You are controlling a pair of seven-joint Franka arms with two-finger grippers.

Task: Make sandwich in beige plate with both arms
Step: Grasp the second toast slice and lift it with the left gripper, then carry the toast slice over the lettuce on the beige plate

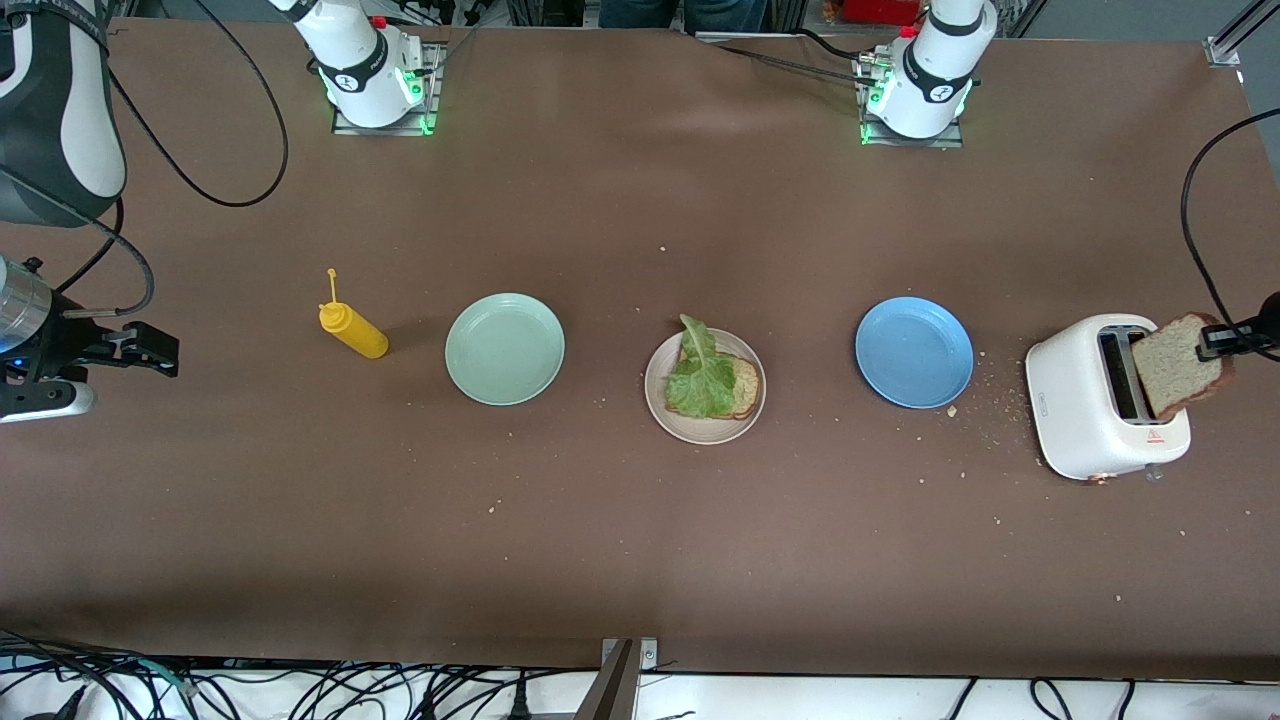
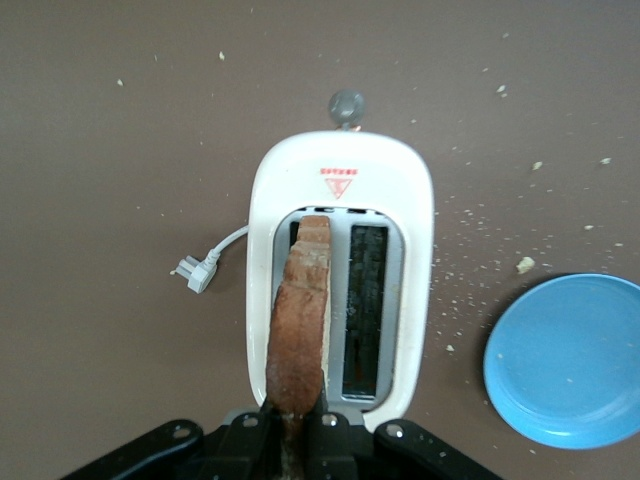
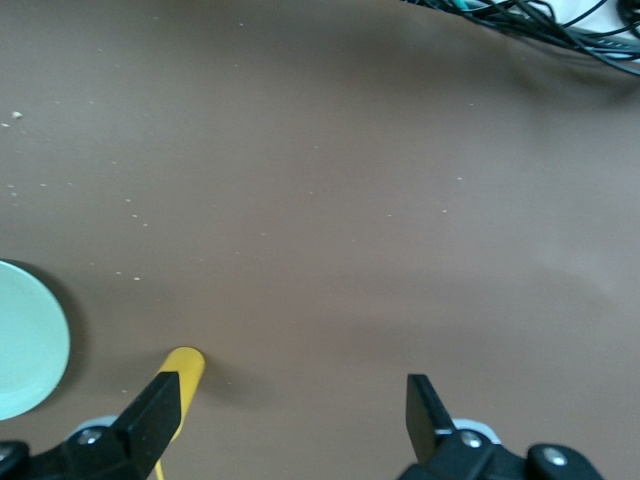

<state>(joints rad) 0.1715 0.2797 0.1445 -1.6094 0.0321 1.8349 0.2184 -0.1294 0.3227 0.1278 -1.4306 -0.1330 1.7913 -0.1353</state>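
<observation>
The brown tabletop (image 1: 640, 560) carried everything, with the white toaster (image 1: 1105, 400) near the edge at the left arm's end. In a row along the middle lay the blue plate (image 1: 914, 351), the beige plate (image 1: 662, 400) at the centre and the mint-green plate (image 1: 504, 348), with a yellow squeeze bottle (image 1: 352, 327) beside that last one toward the right arm's end. On the beige plate lay one bread slice (image 1: 745, 385) with a ruffled lettuce leaf (image 1: 700, 375) over it, so the sandwich lacked only its top. The left hand (image 1: 1222, 340) was clenched on the crust of the second bread slice (image 1: 1180, 365), which stood upright in one toaster slot, the other slot empty. The right hand (image 1: 140, 350) waited, released and empty, over the tabletop near the edge at its own end. To do this step well, the left arm should probably draw the slice straight up until it clears the slot, so that it neither scrapes nor tips the toaster, carry it over the blue plate, turn it flat and lower it square onto the lettuce before letting go.
</observation>
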